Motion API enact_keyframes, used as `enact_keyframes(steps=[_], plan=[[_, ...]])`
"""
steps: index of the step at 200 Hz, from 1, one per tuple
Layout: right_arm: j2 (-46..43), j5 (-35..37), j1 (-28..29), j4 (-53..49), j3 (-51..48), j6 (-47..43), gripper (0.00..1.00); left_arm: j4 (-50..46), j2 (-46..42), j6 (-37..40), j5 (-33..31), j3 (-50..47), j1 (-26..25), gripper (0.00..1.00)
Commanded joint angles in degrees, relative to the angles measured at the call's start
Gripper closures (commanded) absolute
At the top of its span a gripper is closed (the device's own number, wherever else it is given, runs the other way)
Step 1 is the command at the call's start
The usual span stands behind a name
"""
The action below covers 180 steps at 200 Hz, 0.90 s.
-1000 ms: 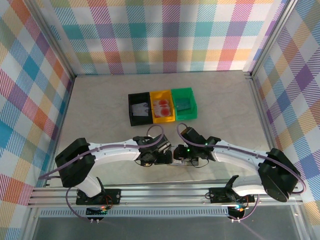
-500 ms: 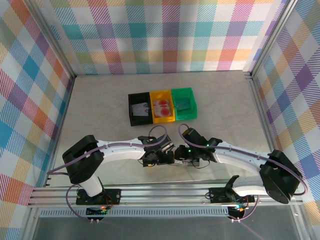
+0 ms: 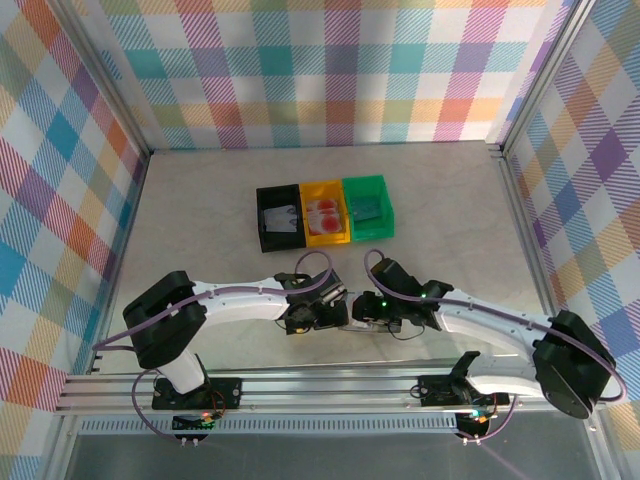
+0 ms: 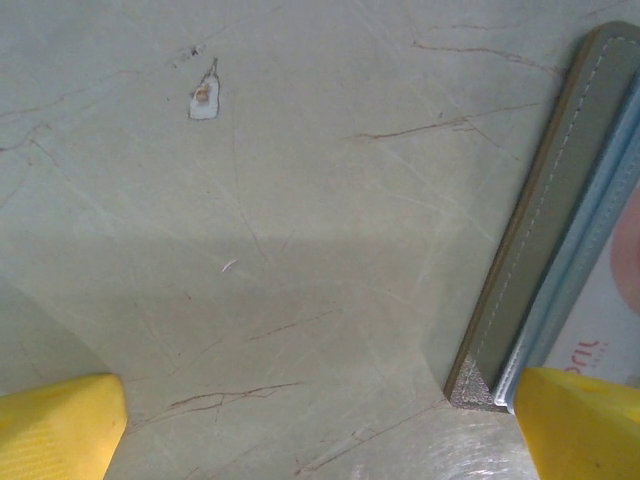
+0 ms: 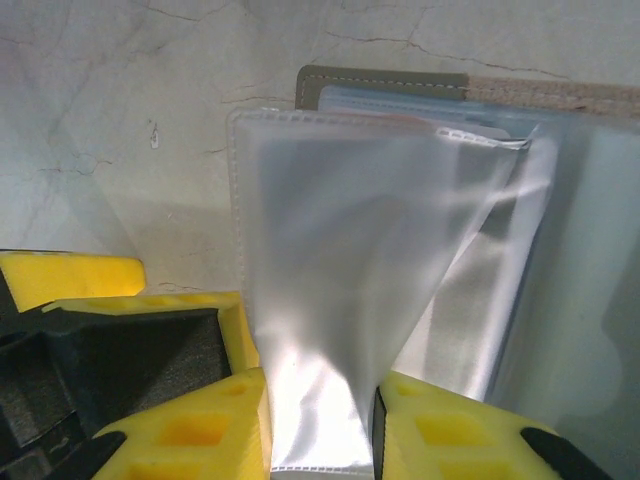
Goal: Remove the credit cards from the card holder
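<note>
Two arms are built of white, curved links joined by bulky black housings: the left arm and the right arm. A mauve cable is looped just behind each wrist, and a small green light is lit beside the right one. The left gripper is fitted with yellow fingers. On the right gripper, square recesses are moulded into the yellow fingers, which are backed by a black body.
</note>
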Motion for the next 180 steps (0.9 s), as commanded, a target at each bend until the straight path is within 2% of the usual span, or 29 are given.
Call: enact_keyframes(steps=[1, 70, 102, 127, 180], plan=[[-1.5, 0.6, -0.1, 2.4, -1.4, 1.3, 0.7, 13.7, 3.9, -2.7, 8.0, -2.1, -0.5, 0.0], [-3.5, 0.7, -0.1, 4.3, -3.7, 2.4, 0.7, 19.1, 5.8, -5.6, 12.4, -3.6, -0.5, 0.0], [-3.4, 0.4, -0.1, 4.4, -3.8, 2.6, 0.7, 17.8, 6.8, -5.9, 12.7, -2.8, -0.6, 0.01], [-3.4, 0.3, -0.1, 4.6, -3.6, 2.6, 0.7, 13.0, 8.1, -4.2, 12.2, 0.1, -1.1, 0.04], [-4.3, 0.2, -0.1, 5.4, -4.3, 2.8, 0.7, 23.1, 5.9, -4.5, 16.3, -3.3, -1.4, 0.12]])
